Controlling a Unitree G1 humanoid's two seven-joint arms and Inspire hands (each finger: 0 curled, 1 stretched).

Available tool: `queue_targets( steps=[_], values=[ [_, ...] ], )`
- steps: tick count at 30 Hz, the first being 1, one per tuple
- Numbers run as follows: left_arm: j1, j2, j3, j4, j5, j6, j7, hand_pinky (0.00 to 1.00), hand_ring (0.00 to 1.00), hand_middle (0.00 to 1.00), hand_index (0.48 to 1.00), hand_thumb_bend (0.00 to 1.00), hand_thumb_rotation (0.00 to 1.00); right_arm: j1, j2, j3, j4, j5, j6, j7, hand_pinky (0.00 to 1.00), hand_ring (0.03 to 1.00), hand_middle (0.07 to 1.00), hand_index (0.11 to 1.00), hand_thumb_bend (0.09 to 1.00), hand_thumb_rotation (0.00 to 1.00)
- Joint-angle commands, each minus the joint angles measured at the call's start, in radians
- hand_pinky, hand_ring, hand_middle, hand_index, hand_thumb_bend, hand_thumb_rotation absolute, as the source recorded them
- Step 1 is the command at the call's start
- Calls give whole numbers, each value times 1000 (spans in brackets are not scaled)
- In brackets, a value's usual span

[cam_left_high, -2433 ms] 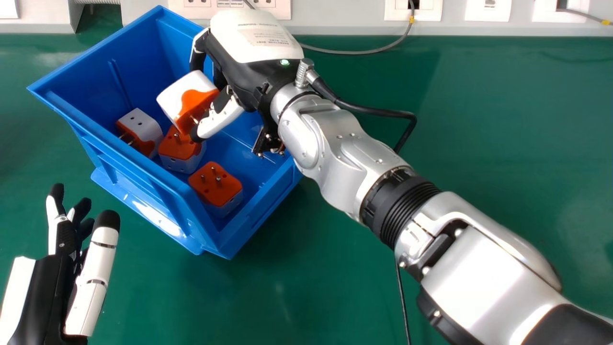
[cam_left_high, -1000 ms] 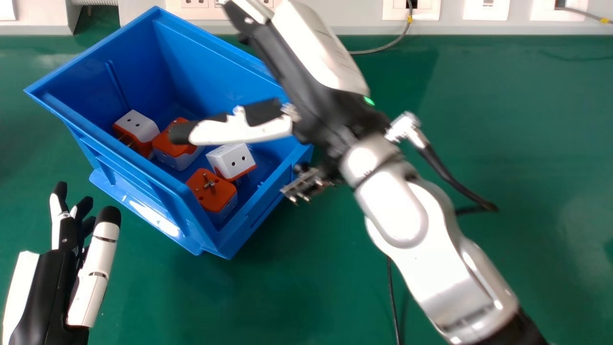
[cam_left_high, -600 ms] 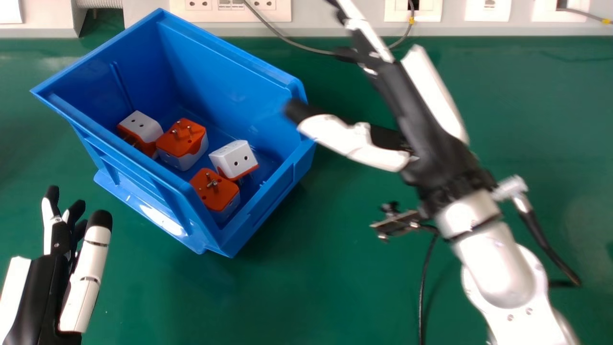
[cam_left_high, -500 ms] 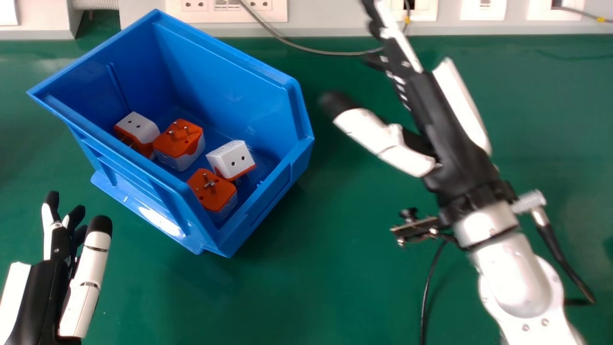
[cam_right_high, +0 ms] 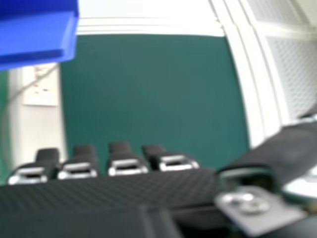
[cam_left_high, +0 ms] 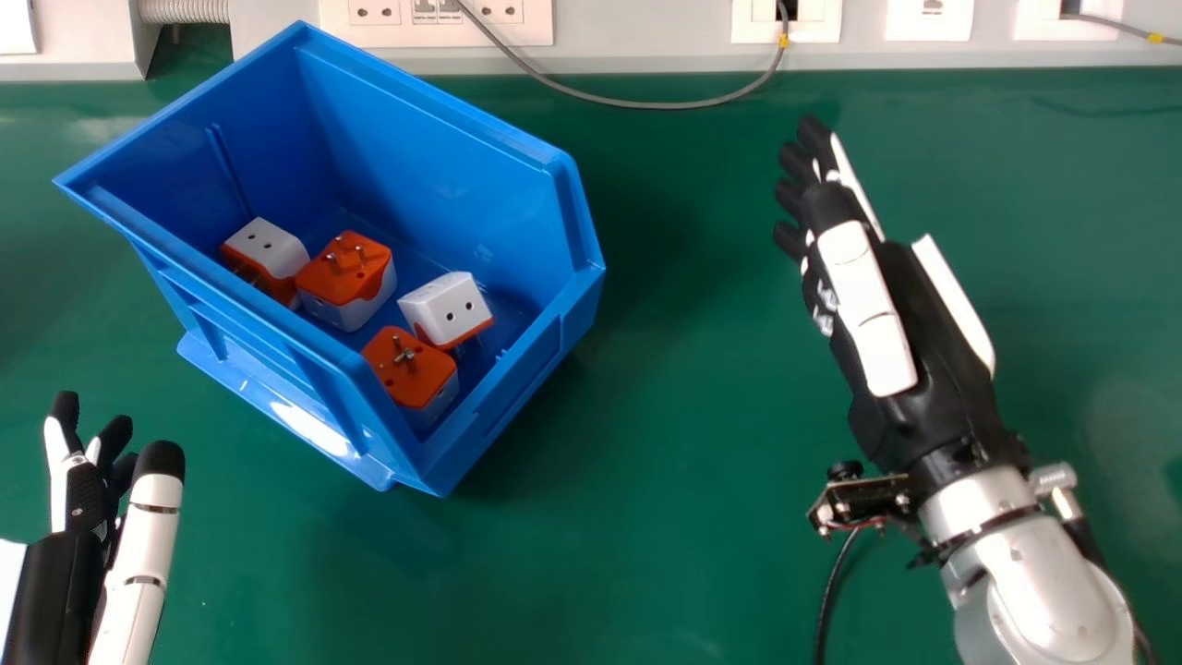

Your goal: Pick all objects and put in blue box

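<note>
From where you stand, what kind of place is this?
Likely a lab or workshop bench: a green tabletop, wall sockets behind it, and a blue plastic bin holding plug adapters.

On the green worktop [cam_left_high: 646,443], near its far edge, a blue storage box [cam_left_high: 443,102] is standing. Inside it, four plug adapters [cam_left_high: 346,270] are lying close together, two of them showing orange, pinned faces upward. The right hand [cam_left_high: 923,369], its fingers extended, is pointing toward the worktop's far edge.
</note>
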Motion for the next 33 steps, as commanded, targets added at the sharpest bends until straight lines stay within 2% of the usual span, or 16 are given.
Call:
queue_targets(
  steps=[1,3,6,14,18,28,33],
  values=[
    [0,-5,14,5,-14,-38,7,908,973,993,1000,413,983,14,11,-24,2,47,-2,17,1000,1000,1000,1000,452,999],
    [-1,-6,13,9,-20,-49,6,912,979,997,1000,428,981,31,16,-31,0,65,-1,28,1000,1000,1000,1000,439,1000],
    [-11,-6,12,14,-19,-61,5,914,984,999,1000,437,980,54,21,-44,7,79,-20,40,1000,1000,1000,1000,421,1000],
    [-45,4,15,58,-26,-98,-2,918,990,1000,1000,438,973,87,23,-42,71,6,-168,29,1000,1000,1000,1000,375,1000],
    [-51,9,19,74,-26,-112,-4,919,991,1000,1000,427,968,103,8,-48,77,-23,-210,31,1000,1000,1000,1000,371,1000],
    [-81,21,30,79,-17,-96,5,908,981,999,1000,418,960,87,-74,-91,1,-40,-106,36,1000,1000,1000,1000,362,1000],
    [-83,21,32,71,-26,-79,4,905,976,996,1000,415,958,102,-74,-78,-21,-56,-84,32,1000,1000,1000,1000,358,1000]
  ],
)
